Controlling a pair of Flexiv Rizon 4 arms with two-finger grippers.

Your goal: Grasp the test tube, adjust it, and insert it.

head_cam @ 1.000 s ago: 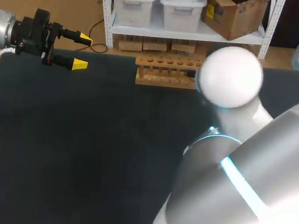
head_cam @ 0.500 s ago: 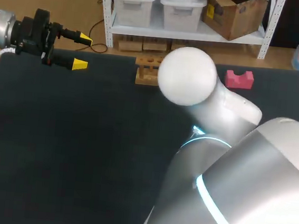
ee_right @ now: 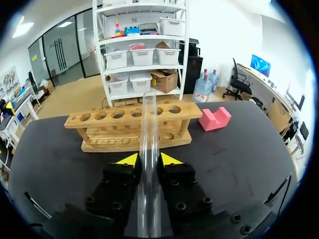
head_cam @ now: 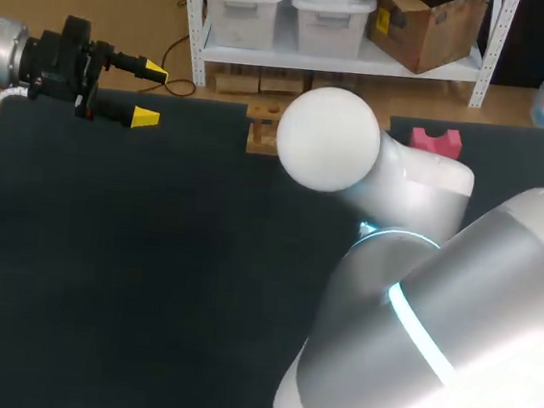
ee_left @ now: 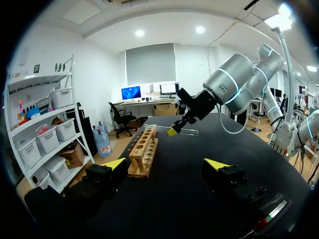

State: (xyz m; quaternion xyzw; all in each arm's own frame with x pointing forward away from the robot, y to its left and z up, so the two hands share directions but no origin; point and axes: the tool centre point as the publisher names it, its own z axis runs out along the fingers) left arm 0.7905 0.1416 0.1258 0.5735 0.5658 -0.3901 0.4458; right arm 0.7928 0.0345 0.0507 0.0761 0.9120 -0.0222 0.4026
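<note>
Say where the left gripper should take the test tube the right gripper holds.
Grip the bare length of the test tube that juts ahead of the right gripper, whose fingers clamp it farther back. The tube lies about level above the table, so the open left gripper should probably come side-on, fingers across its round wall.

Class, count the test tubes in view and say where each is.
1. The test tube sits between the right gripper's fingers, pointing toward the wooden rack, whose visible holes are empty.
</note>
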